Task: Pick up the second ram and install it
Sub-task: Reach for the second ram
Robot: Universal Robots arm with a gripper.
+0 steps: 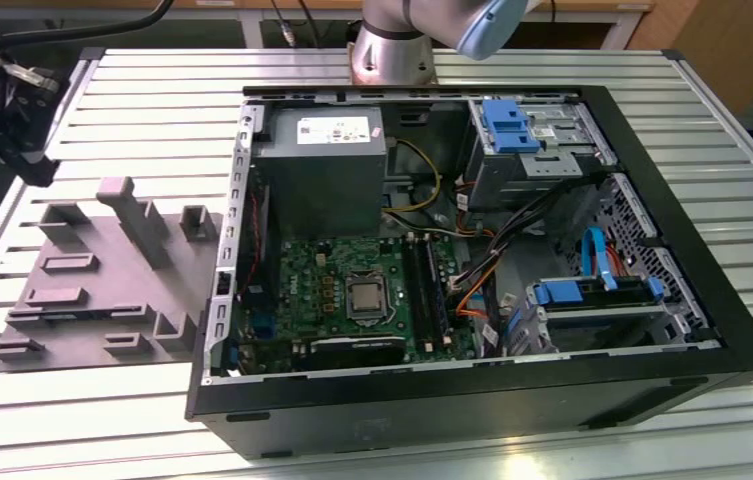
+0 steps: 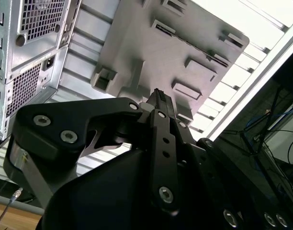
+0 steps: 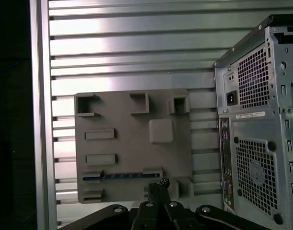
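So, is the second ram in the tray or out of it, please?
In: the second ram stands on edge in slots of the tray.

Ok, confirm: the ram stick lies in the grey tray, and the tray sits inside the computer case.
Wrong. The grey tray sits on the slatted table beside the computer case, not inside it; the first wrist view shows this. The ram stick does lie in it.
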